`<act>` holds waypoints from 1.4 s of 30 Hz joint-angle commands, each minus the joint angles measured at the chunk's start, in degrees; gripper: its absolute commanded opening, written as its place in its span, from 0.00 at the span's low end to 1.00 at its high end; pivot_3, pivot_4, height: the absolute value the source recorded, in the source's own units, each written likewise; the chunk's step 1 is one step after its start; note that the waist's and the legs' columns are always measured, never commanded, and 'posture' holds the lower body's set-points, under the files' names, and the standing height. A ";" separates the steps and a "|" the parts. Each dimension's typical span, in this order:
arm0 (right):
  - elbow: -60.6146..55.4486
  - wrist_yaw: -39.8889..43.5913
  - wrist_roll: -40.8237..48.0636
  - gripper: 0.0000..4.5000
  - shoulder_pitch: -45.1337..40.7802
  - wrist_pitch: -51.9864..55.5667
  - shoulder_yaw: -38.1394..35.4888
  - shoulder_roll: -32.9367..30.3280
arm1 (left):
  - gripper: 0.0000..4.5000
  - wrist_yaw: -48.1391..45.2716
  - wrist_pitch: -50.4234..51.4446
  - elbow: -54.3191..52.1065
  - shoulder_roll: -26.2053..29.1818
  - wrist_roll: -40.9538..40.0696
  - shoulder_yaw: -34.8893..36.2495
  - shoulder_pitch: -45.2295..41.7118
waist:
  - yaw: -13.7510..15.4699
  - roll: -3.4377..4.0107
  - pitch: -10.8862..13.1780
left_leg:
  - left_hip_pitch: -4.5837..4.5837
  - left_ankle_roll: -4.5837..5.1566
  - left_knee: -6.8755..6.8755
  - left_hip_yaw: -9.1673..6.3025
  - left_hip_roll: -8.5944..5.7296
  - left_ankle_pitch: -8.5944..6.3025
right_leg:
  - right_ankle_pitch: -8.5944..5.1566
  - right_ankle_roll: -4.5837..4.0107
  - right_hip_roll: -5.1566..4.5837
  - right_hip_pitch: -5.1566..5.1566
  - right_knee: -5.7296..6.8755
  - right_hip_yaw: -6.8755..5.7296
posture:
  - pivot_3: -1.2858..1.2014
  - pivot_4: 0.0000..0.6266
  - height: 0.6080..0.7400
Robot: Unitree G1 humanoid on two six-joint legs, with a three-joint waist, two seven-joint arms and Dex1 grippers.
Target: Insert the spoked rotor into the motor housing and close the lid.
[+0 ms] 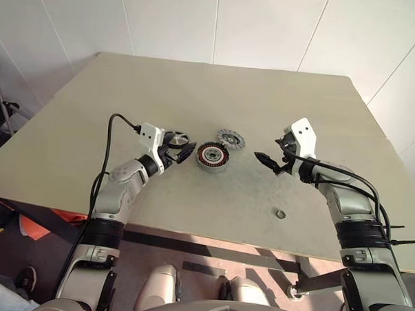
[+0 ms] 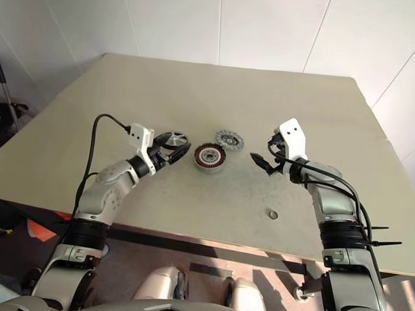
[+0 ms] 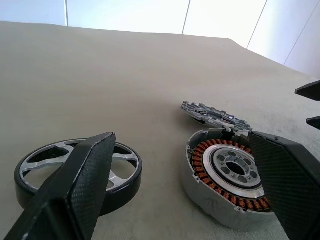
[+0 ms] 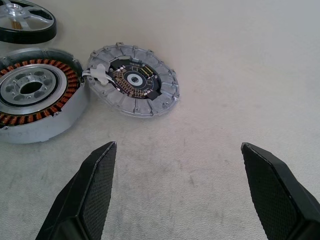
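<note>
Bare lab or test room: plain beige worktable, white panelled walls, motor parts.

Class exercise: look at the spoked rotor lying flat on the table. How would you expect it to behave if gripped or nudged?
The spoked rotor looks rigid: metal spokes and a thick black rim, so it probably won't flex. Lying flat, it should slide rather than roll, though on edge it would likely roll. Its smooth rim may be slippery between the left end effector fingers.
</note>
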 commanded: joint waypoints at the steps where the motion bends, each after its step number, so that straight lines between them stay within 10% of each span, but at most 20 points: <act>1: -1.41 0.32 0.22 1.00 -1.04 -0.55 -0.45 -0.73 | 0.99 -0.20 -1.14 -1.05 -0.09 -0.02 0.04 -0.66 | 0.01 0.00 0.00 | 0.00 0.00 0.00 0.00 0.00 0.00 | 0.00 0.00 0.00 0.00 0.00 0.00 | 0.52 0.00 1.00; 19: -3.05 1.38 0.53 1.00 -3.00 4.07 0.96 -0.54 | 0.99 -0.36 0.19 -3.07 0.27 -0.60 0.01 0.43 | 0.00 0.00 0.00 | 0.00 0.00 0.00 0.00 0.00 0.00 | 0.00 0.00 0.00 0.00 0.00 0.00 | 0.52 0.00 1.00; 30: -10.43 13.52 -7.93 1.00 -8.64 0.41 12.61 -12.04 | 0.99 -1.40 -0.22 -2.80 0.81 0.13 -1.23 0.32 | 0.10 0.01 0.01 | 0.01 0.00 0.01 0.00 0.00 0.00 | 0.00 0.00 0.00 0.02 0.00 0.00 | 0.52 0.00 1.00; 42: -9.86 24.13 -12.23 1.00 -17.51 -9.74 23.63 -7.75 | 0.99 -2.14 -0.30 -2.52 1.34 0.04 -1.16 0.58 | -0.04 0.01 0.00 | 0.02 0.02 0.07 -0.01 0.01 0.00 | 0.00 0.00 0.00 0.03 0.07 0.00 | 0.52 0.00 1.00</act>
